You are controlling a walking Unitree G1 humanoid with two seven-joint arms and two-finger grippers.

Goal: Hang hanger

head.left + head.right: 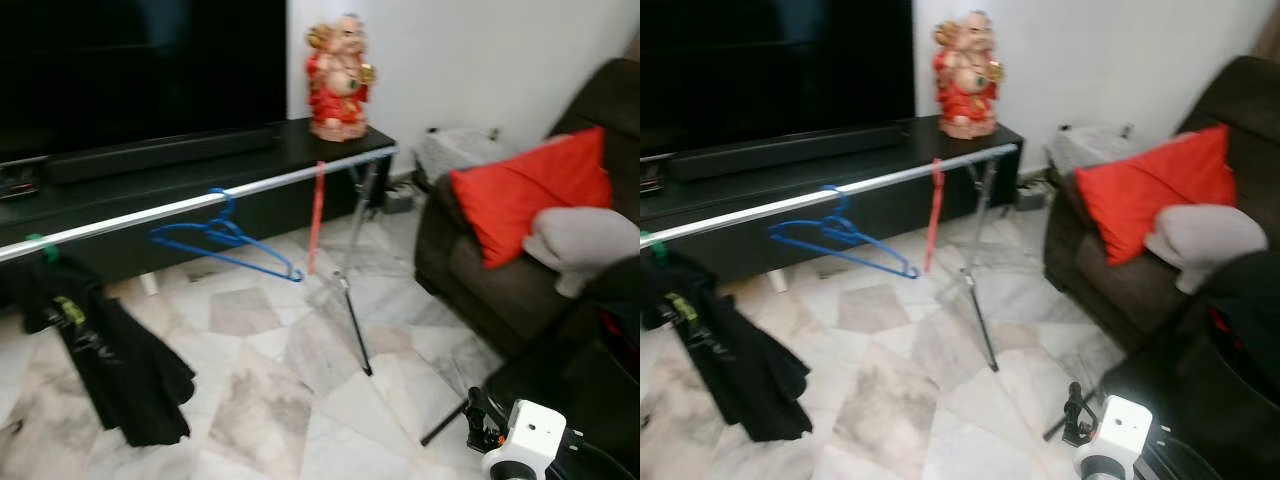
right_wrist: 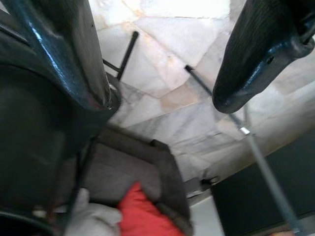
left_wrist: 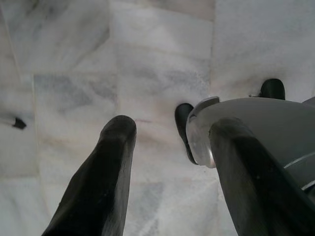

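Contents, left to right.

1. Black garment: hangs from the far left of the rail, drooping clear of the floor.
2. Rail: silver bar on a folding stand, running from the left edge up toward the statue; one black leg reaches the marble floor.
3. Hanger: blue, already hooked over the rail near its middle, well apart from the garment. Long axis roughly along the rail, tilted, its right arm dipping toward the floor; hook points up onto the bar. Judged light, thin and stiff, probably smooth plastic and apt to swing or slide; best taken at the neck just below the hook, or at the middle of the lower bar.
4. Red strip: hangs straight down from the rail, right of the hanger.
5. Statue: red and gold figure on the dark TV cabinet.
6. Sofa: dark, with a red cushion and a grey cushion.
7. Left end effector: released, fingers spread, aimed at bare floor, grasping nothing.
8. Right end effector: released, fingers apart, empty; low beside the sofa.
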